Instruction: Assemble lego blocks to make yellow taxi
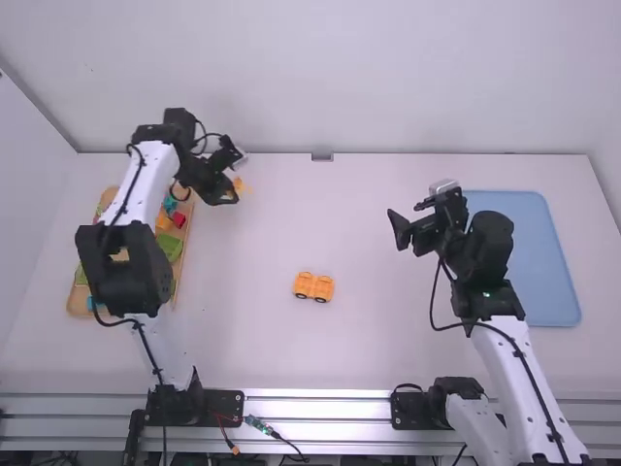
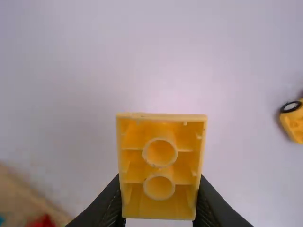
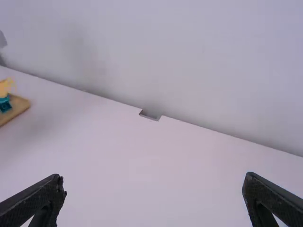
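My left gripper point(image 1: 233, 186) is over the table just right of the wooden tray's far end, shut on a yellow block point(image 1: 240, 183). In the left wrist view the yellow block point(image 2: 161, 165) shows its hollow underside with two round tubes, held between the fingertips of the left gripper point(image 2: 160, 208). A yellow-orange car body with black wheels point(image 1: 313, 286) rests on the table near the middle; part of this car body point(image 2: 294, 120) is at the left wrist view's right edge. My right gripper point(image 1: 409, 228), also in its own wrist view point(image 3: 154, 187), stands open above the table with nothing between its fingers.
A wooden tray point(image 1: 180, 264) of coloured blocks lies at the left, partly beneath the left arm. The blue tray point(image 1: 553, 282) is at the right, beside the right arm. A wall rises behind the table's far edge, where a small grey bracket point(image 1: 322, 156) sits.
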You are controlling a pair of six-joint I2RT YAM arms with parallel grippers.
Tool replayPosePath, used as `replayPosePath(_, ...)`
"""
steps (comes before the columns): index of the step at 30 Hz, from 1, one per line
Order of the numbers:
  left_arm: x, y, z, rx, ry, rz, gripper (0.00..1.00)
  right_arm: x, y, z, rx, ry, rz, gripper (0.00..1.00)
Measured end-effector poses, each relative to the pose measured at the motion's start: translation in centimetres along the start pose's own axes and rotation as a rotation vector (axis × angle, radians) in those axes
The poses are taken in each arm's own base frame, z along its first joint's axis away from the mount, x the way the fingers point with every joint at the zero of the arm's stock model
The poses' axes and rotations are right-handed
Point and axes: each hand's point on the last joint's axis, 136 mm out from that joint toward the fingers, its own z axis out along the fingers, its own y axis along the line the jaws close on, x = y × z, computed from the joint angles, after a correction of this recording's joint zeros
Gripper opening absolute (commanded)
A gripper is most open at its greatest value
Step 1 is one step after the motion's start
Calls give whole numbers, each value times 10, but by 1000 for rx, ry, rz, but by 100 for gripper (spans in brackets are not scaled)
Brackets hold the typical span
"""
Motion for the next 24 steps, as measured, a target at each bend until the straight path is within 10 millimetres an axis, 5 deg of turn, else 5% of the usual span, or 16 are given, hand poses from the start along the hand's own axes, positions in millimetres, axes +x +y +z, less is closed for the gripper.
replayPosePath(8,-8,-97,20,59,11,196,2,19,25,11,-178,46,-36,99)
replayPosePath(10,-5,-134,17,91,-1,262,2,32,41,17,-298,67,-52,99)
replayPosePath(16,-11,-201,2,195,-120,417,2,38,80,26,-593,53,-61,99)
replayPosePath(24,-13,-225,5,274,-240,422,2,55,143,16,-933,32,-124,99)
